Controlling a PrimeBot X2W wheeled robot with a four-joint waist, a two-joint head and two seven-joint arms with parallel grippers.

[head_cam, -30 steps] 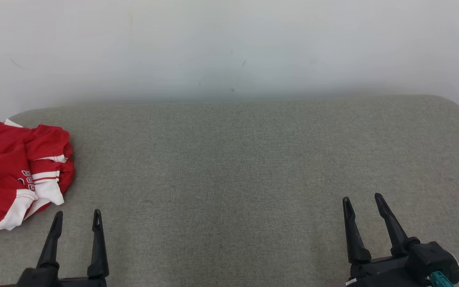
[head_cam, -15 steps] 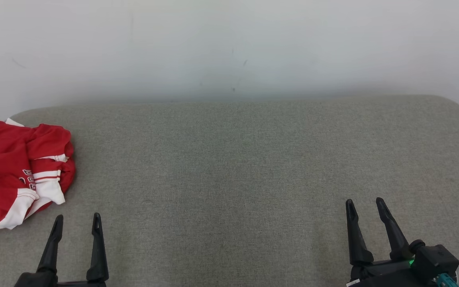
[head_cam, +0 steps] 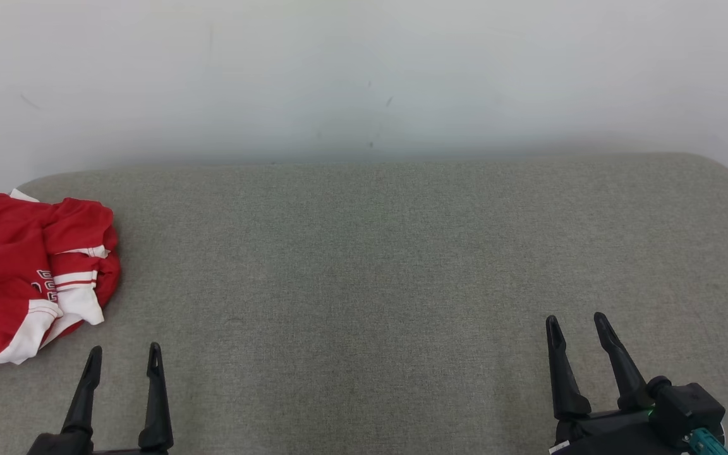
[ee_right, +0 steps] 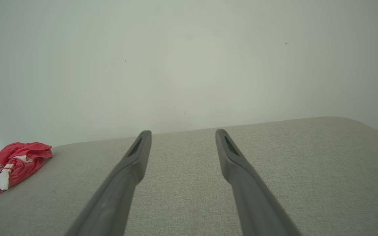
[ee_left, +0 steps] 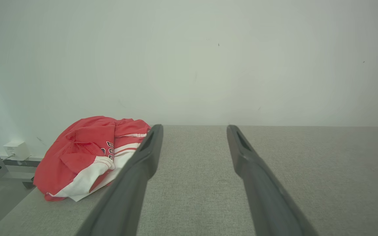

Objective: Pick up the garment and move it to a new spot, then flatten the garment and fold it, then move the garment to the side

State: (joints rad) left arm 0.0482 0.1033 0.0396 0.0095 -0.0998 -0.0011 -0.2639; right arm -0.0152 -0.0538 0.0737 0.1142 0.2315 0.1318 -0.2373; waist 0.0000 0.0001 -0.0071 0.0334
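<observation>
The garment (head_cam: 16,265) is a red top with white trim and lettering, lying crumpled at the far left edge of the grey fabric surface (head_cam: 364,265). It also lies left of the fingers in the left wrist view (ee_left: 87,154) and at the left edge of the right wrist view (ee_right: 8,164). My left gripper (head_cam: 124,354) stands open at the lower left, just below and to the right of the garment, not touching it. My right gripper (head_cam: 576,322) is open at the lower right, far from the garment. Both hold nothing.
A pale wall (head_cam: 364,76) rises right behind the grey surface, whose far corners are rounded. Past the surface's left edge, a white box (ee_left: 13,149) and a metal frame sit low by the wall.
Both grippers have sunk slightly toward the bottom of the head view. The garment has not moved on the surface.
</observation>
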